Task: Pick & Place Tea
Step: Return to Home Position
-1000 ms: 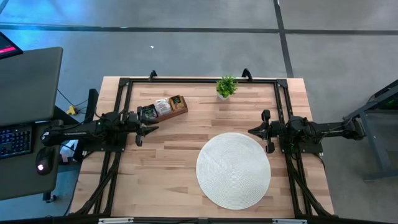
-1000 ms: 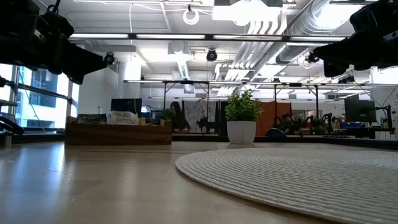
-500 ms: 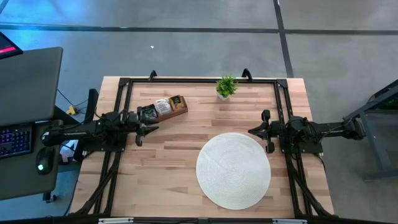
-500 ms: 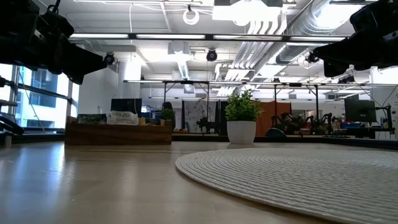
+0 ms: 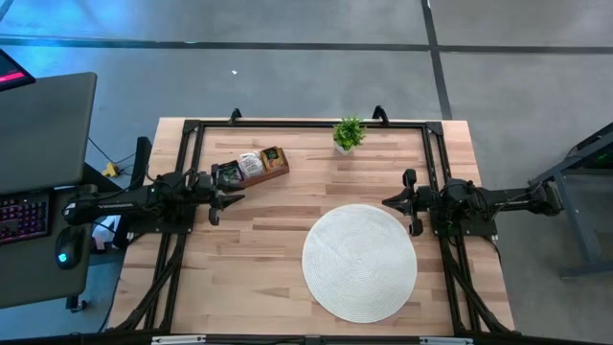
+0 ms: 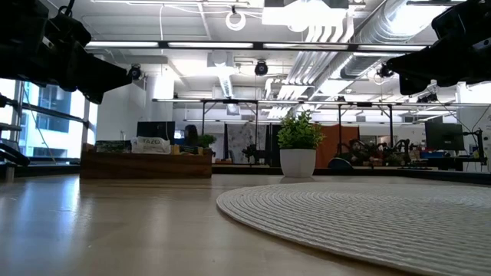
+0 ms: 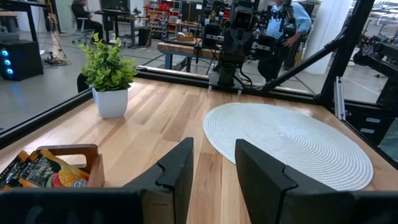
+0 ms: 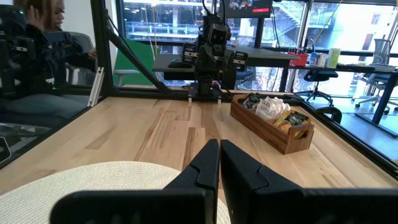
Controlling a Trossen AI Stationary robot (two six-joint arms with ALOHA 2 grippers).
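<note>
The tea sachets (image 5: 251, 165) stand packed in a long brown wooden tray (image 5: 278, 169) at the table's far left. They also show in the right wrist view, sachets (image 8: 271, 108) in tray (image 8: 267, 132). My left gripper (image 5: 230, 199) hangs level and open just near of the tray, above the table, and its wrist view shows a gap between the fingers of the gripper (image 7: 214, 152). My right gripper (image 5: 387, 202) hangs level at the table's right side, shut and empty, its fingers together in the wrist view of the gripper (image 8: 219, 149).
A round white woven mat (image 5: 359, 262) lies flat on the table's near right half. A small green potted plant (image 5: 349, 134) stands at the far edge. A black frame (image 5: 287, 124) runs along the table's edges. Bare wood lies between the tray and the mat.
</note>
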